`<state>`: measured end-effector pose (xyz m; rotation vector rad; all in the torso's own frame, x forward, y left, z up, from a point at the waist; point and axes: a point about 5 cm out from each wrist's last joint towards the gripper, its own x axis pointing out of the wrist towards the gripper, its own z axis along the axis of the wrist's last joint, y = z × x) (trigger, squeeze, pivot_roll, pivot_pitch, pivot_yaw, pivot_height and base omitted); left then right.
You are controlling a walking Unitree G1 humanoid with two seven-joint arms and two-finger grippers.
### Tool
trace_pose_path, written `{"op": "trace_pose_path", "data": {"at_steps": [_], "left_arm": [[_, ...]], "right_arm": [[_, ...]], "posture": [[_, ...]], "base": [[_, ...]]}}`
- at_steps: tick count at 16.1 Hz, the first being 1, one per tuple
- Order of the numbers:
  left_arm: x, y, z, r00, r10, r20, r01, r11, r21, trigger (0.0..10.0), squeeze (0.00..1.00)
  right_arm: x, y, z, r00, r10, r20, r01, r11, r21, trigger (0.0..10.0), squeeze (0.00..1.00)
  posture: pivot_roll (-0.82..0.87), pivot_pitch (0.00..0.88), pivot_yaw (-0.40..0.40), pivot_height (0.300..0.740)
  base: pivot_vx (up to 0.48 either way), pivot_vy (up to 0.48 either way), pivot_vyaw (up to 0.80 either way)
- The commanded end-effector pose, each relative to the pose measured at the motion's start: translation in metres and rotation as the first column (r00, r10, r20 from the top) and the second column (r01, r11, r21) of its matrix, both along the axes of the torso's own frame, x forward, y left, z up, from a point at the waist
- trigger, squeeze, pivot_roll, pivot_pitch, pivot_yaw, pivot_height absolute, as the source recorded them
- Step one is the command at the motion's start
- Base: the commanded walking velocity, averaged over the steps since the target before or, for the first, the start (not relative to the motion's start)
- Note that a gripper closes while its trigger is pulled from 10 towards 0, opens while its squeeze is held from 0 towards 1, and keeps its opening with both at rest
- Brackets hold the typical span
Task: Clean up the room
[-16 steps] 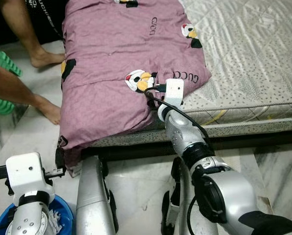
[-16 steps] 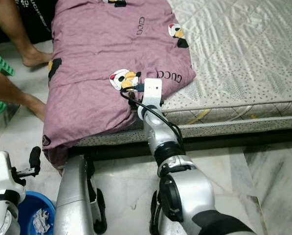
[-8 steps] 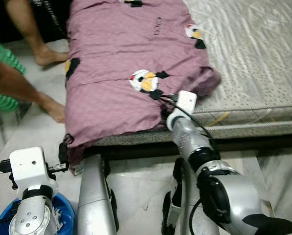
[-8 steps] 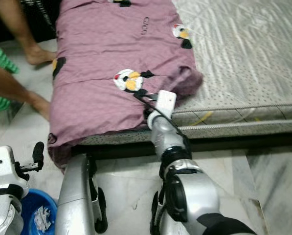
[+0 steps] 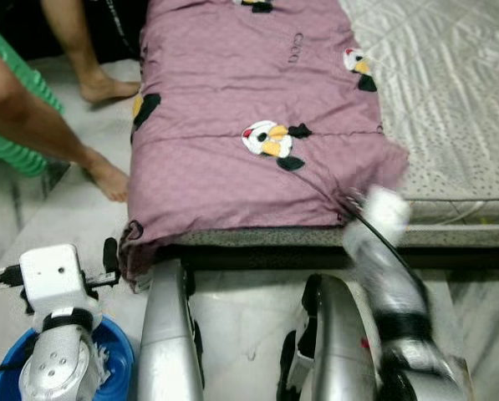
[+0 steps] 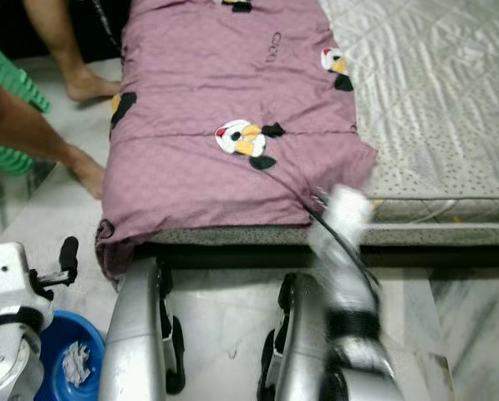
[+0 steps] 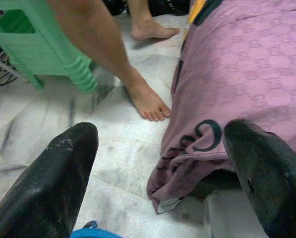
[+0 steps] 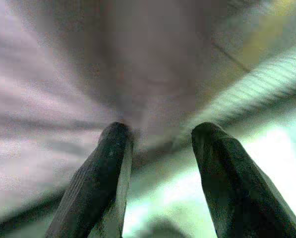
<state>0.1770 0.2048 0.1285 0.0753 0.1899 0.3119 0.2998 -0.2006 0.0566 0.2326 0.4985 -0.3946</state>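
Purple blanket [image 5: 249, 125] corner lies just ahead of your right gripper [image 8: 157, 148], fingers parted and blurred; left gripper [image 7: 162, 163] hangs released, farther off.

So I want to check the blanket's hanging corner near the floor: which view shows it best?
The left wrist view: the blanket corner droops sharp and close between the open left gripper fingers. Both eye views show it small, at the bed's edge. The right wrist view shows blurred pink fabric, the mattress edge and floor.
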Motion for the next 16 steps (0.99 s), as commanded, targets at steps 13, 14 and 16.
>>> {"op": "trace_pose_path", "data": {"at_steps": [13, 14, 16], "left_arm": [[0.020, -0.002, -0.006, 0.999, -0.040, 0.000, 0.040, 0.999, -0.017, 10.0, 0.00], [0.020, -0.002, -0.006, 0.999, -0.041, 0.000, 0.041, 0.999, -0.017, 10.0, 0.00], [0.018, -0.002, -0.004, 0.999, -0.050, -0.002, 0.050, 0.999, -0.012, 10.0, 0.00]], "right_arm": [[0.041, 0.038, 0.086, 0.839, 0.359, 0.409, -0.376, 0.926, -0.042, 10.0, 1.00], [0.044, 0.041, 0.087, 0.829, 0.381, 0.409, -0.391, 0.918, -0.063, 10.0, 1.00], [0.065, 0.054, 0.084, 0.808, 0.441, 0.390, -0.405, 0.897, -0.174, 10.0, 1.00]], "posture": [[0.12, 0.136, -0.011, 0.543], [0.12, 0.136, -0.011, 0.543], [0.15, 0.141, -0.009, 0.543]], "base": [[0.000, 0.000, 0.00], [0.000, 0.000, 0.00], [0.000, 0.000, 0.00]]}}
